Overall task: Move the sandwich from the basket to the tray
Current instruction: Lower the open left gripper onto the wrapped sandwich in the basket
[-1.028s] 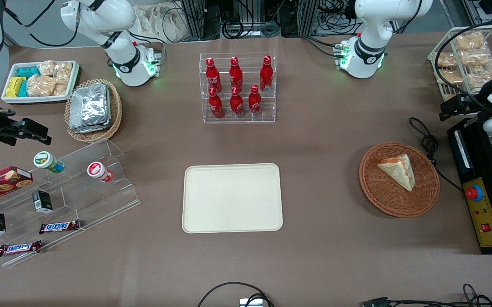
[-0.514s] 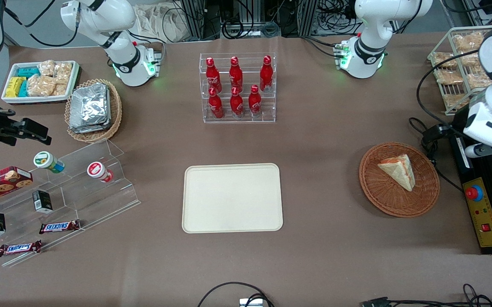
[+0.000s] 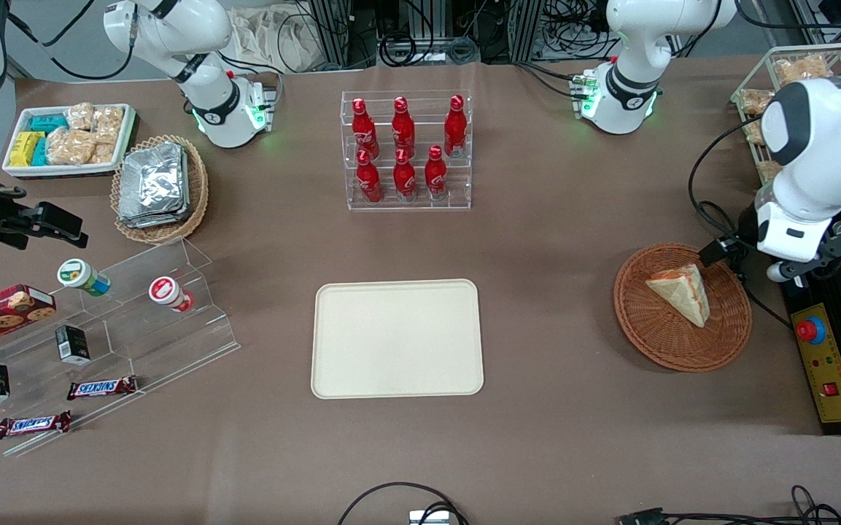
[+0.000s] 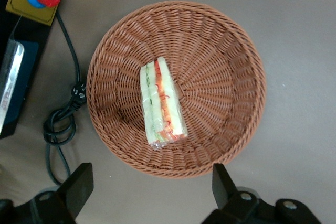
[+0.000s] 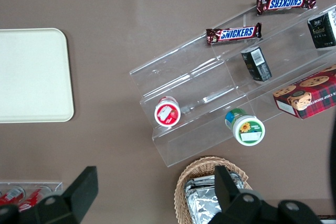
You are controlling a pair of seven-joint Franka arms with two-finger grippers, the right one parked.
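While my gripper (image 4: 149, 192) hovers open, the pale triangular sandwich (image 4: 161, 103) in the reddish-brown wicker basket (image 4: 220, 40) lies near the centre, long axis ten-to-four

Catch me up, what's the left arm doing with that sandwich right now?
Nothing is gripped yet. The sandwich lies in the round wicker basket, and the tray has nothing on it. The left arm's gripper hangs above the basket's edge with its fingers open and wide apart, touching nothing. It looks set to come down on the sandwich next, then carry it to the tray.
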